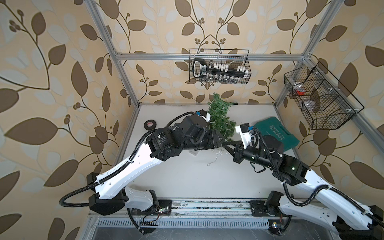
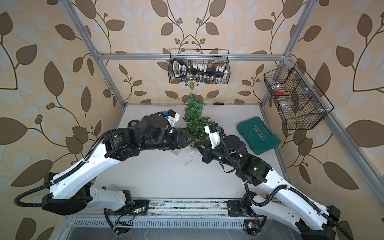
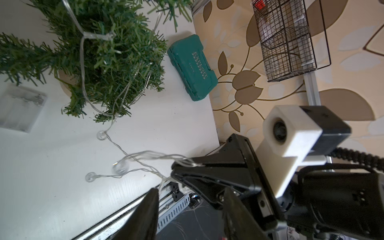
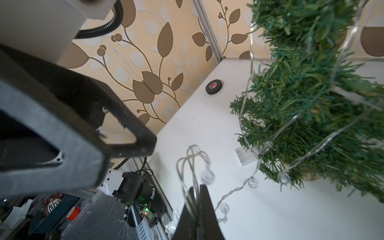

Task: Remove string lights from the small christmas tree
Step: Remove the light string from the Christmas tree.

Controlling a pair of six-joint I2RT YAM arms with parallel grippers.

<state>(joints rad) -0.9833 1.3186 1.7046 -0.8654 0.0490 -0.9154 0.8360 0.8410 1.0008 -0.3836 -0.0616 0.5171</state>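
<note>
Right gripper [image 4: 196, 193] pinched together on a loop of the string lights [image 3: 145, 154]; left gripper [image 3: 191, 193] apart, empty, just beside it.

Strand runs from the pinch back to the small christmas tree [image 1: 220, 118], wound through its branches. The battery box [image 3: 20, 108] lies flat near the base. Tree stands beyond both grippers, toward the back wall. Judged: draw toward the front rail over the bare table [image 1: 176, 176]. The green tool case [image 1: 276, 133] crowds the right.

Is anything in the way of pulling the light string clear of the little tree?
Yes. The right hand is shut on the thin silvery wire string lights, but the strand loops on through the bristly branches of the small green artificial tree, which could snag it.
</note>
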